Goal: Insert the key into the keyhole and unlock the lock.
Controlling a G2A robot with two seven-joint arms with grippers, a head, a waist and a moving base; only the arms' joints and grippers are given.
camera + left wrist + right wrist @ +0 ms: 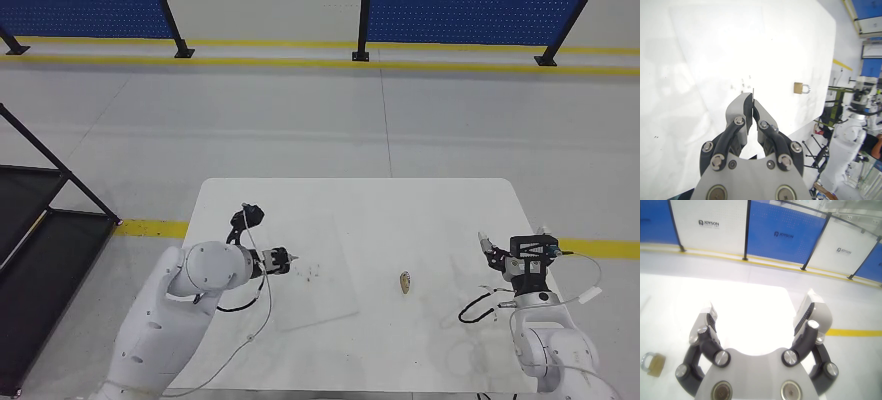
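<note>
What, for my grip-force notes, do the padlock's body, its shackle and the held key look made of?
The padlock body is probably brass, going by its dull golden-yellow, satin faces. The shackle is bright silvery metal, likely plated steel. The key, pinched in the left end effector, is a thin, flat grey sliver, apparently metal; finish too small to judge.

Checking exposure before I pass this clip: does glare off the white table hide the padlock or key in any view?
Right wrist view: the table burns out to white between the open fingers of the right gripper, but the padlock beside it shows plainly. Left wrist view: the table is bright, yet the key in the shut left gripper stands out. Top view: even light, no glare.
</note>
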